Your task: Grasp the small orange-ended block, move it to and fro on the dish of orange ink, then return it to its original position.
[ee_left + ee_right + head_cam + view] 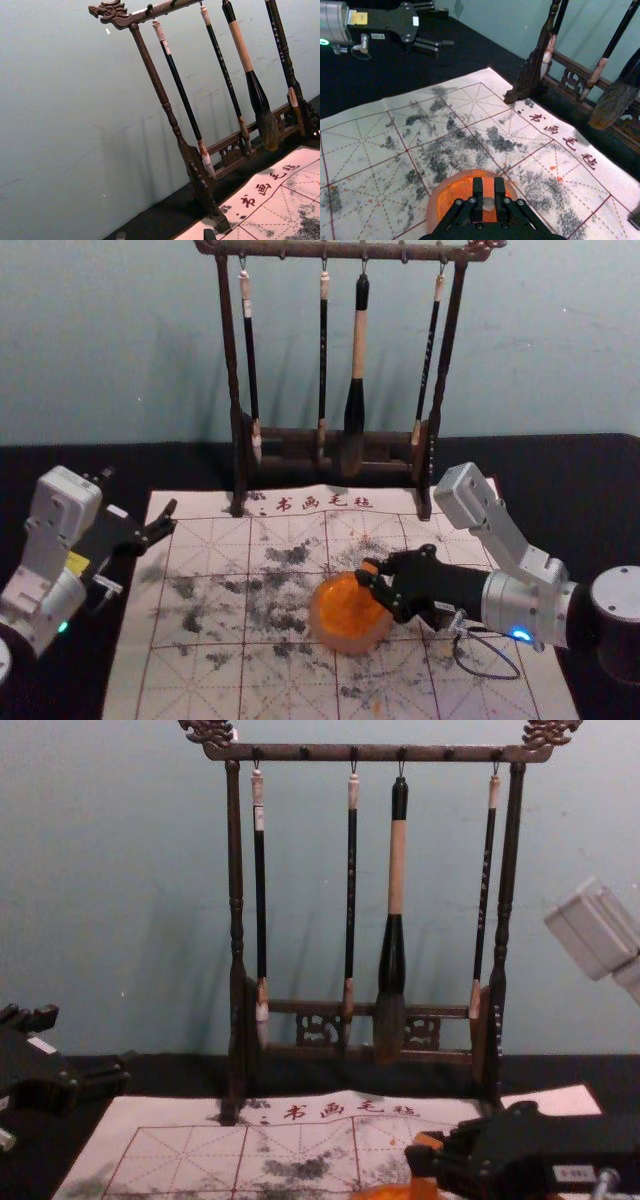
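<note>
Block [488, 187]: orange, with a paler part showing in the right wrist view; pinched in the right gripper [369, 574] over the dish [345, 645]; contact with the ink [345, 614] hard to tell.
Dish: round, pale pinkish rim, set on the right half of the mat [130, 650], toward the near side.
Ink: bright orange, spread across the inside of the dish.
Right gripper: closed onto the block, one fingertip on each side of it; reaching in from the right, above the far right part of the dish.
Cable [490, 674]: dark, looped under the right arm [520, 608], to the right of the dish.
Mat: white, with red grid lines, grey-black smudges and small orange spots; dark red characters [350, 1108] along the far edge.
Left gripper [140, 491]: wide open, nothing between the fingertips; at the left, by the left edge of the mat, well apart from the dish.
Brush rack [235, 900]: dark wood, upright, standing at the far side, feet on the far edge of the mat.
Brushes [396, 870]: four, hanging in a row from the top bar; third from the left much the thickest.
Table [580, 475]: black, around the mat.
Wall [130, 350]: pale blue-green, behind the rack.
</note>
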Controlling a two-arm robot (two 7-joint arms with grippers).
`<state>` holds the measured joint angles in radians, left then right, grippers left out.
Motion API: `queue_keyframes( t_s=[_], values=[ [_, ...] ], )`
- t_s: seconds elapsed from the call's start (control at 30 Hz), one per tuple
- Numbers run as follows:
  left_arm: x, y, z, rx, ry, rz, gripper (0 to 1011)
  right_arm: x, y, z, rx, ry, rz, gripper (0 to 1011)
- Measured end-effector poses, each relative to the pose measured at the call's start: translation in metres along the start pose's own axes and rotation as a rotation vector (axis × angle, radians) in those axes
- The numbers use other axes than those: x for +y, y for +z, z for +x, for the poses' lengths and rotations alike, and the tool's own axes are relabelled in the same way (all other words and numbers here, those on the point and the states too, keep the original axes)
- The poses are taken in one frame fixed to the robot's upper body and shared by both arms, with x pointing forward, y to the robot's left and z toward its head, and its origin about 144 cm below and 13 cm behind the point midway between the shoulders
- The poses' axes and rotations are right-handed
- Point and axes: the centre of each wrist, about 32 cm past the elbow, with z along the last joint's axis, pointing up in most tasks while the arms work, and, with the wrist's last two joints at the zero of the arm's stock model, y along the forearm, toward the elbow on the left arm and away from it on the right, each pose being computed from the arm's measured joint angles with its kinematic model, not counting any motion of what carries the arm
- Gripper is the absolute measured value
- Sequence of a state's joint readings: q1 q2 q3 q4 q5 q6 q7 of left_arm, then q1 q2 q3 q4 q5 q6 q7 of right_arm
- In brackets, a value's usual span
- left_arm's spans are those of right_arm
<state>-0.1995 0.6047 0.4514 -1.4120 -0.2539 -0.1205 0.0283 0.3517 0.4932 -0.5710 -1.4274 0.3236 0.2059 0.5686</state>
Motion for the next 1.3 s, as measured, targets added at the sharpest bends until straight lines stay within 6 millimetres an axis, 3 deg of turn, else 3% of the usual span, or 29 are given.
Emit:
queue_keyframes(
  t_s=[0.53,1.3],
  values=[
    [0.000,0.000,0.000,0.000,0.000,0.000,1001,-0.009,0.001,-0.013,-0.013,0.034,-0.018,82],
    [0.000,0.000,0.000,0.000,0.000,0.000,1001,0.013,0.011,-0.013,-0.047,0.067,-0.016,82]
  ],
)
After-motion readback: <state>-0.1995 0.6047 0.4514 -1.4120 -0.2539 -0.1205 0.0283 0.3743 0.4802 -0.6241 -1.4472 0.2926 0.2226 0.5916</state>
